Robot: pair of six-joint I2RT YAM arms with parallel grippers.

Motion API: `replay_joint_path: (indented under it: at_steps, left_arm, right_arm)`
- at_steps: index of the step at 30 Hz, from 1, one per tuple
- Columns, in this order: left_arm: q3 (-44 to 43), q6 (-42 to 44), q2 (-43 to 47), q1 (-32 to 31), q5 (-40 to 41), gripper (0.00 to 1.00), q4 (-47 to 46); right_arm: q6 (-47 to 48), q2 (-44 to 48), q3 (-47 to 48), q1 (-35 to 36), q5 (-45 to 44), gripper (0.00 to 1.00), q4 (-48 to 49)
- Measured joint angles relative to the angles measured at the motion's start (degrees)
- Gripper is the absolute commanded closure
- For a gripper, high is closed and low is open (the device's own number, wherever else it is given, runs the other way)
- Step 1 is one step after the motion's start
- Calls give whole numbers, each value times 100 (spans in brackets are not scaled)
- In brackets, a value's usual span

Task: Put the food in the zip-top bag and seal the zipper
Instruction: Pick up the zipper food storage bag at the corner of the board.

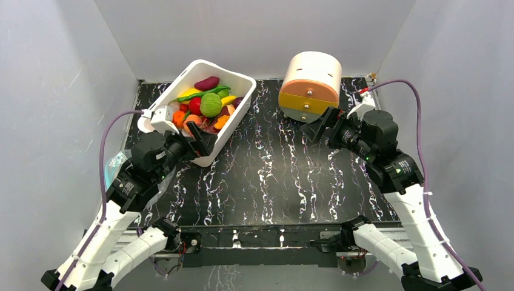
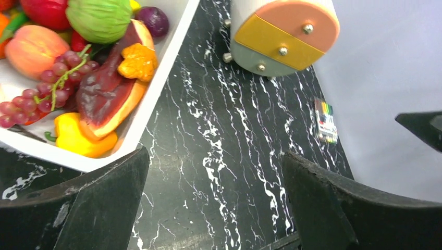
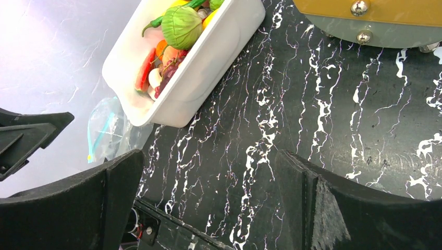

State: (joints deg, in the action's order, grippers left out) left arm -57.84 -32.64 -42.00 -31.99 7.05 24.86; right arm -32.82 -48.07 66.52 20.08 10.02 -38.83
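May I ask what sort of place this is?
Probably a robot test cell: plain grey walls enclose a black marbled tabletop, two robot arms are mounted at its edge, and the white bin holds toy produce.

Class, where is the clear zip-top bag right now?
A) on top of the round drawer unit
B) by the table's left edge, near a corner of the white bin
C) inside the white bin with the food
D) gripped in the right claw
B: the right wrist view shows the zip-top bag lying by the left edge of the table, just past a corner of the white bin.
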Motion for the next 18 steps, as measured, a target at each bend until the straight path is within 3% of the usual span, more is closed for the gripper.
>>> replay_joint_path:
  at_steps: [10, 18]
  left_arm:
    - [177, -297, 459, 0, 1394, 2, 245]
    - [177, -717, 286, 0, 2446, 2, 625]
  right_arm:
    - [-9, -9, 0, 0, -20, 2, 2]
    - [-15, -94, 0, 0, -20, 2, 4]
